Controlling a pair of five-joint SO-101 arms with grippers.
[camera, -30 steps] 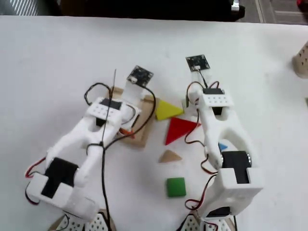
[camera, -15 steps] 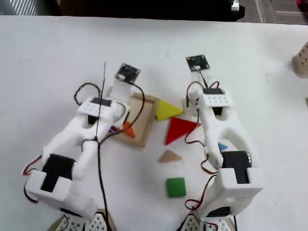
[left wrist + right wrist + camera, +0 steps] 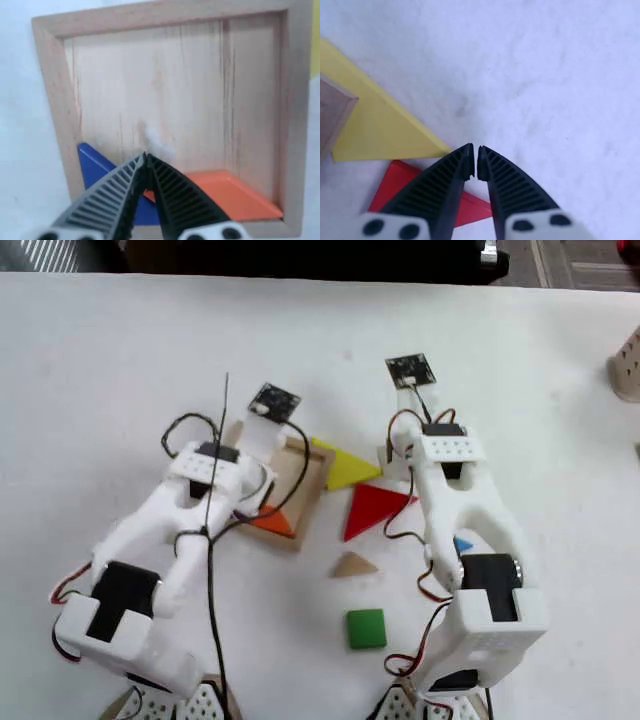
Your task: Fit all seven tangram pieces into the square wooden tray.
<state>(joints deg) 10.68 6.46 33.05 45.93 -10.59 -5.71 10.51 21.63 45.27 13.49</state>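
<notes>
The square wooden tray (image 3: pixel 300 472) lies under my left arm, and the left wrist view looks into it (image 3: pixel 165 85). A blue piece (image 3: pixel 92 159) and an orange piece (image 3: pixel 227 194) lie along one inner wall; the orange piece (image 3: pixel 272 522) sits at the tray's near corner. My left gripper (image 3: pixel 146 160) is shut and holds nothing, its tips over the join of those two pieces. My right gripper (image 3: pixel 474 150) is shut and holds nothing, above bare table at the tips of the yellow triangle (image 3: pixel 375 125) and the red triangle (image 3: pixel 402 187).
Right of the tray lie the yellow triangle (image 3: pixel 345 468), the red triangle (image 3: pixel 372 508), a tan triangle (image 3: pixel 352 565) and a green square (image 3: pixel 366 628). A small blue piece (image 3: pixel 462 545) peeks out beside the right arm. A tan object (image 3: pixel 627 365) stands at the table's right edge.
My left arm swung left, then slightly back right over the tray. The tray has turned a little, and the orange piece shows more at its near corner. The right arm kept still.
</notes>
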